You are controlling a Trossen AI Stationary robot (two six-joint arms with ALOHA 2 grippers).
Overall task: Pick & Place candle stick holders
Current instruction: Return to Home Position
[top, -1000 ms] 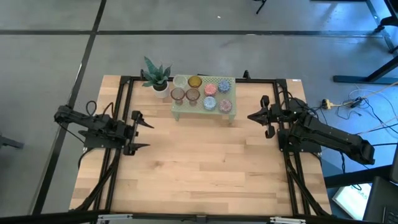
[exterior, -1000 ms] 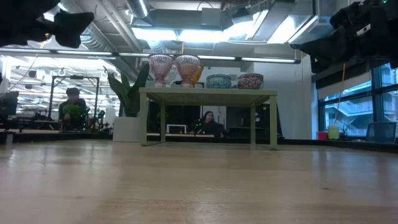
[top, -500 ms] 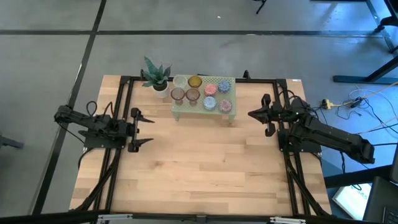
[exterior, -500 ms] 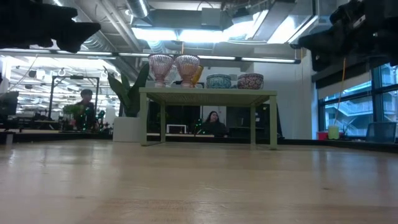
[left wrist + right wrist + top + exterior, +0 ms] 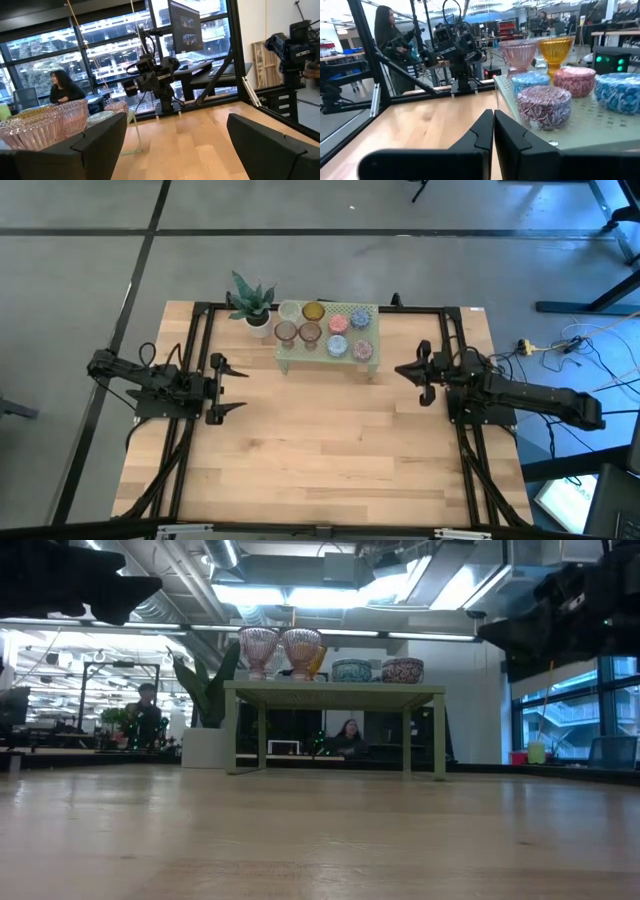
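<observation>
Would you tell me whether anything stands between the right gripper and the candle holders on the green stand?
The patterned round tins do. The right gripper, shut, hangs right of the green stand, with bare table and then the tins between it and the candle holders on top. The potted plant stands at the stand's other end.

Looks level across the wooden table top [image 5: 320,840] to the pale green stand [image 5: 335,690] at mid-frame, with a leafy plant [image 5: 205,680] in a white pot [image 5: 207,748] at its left side. Notes on the stand two pink ribbed candle stick holders [image 5: 258,645] side by side, an amber one [image 5: 317,660] behind them, then a blue cup [image 5: 351,670] and a red-patterned cup [image 5: 402,670]. Shows dark parts of the left arm [image 5: 75,585] and right arm [image 5: 570,610] in the upper corners, and a person [image 5: 147,720] far behind.
</observation>
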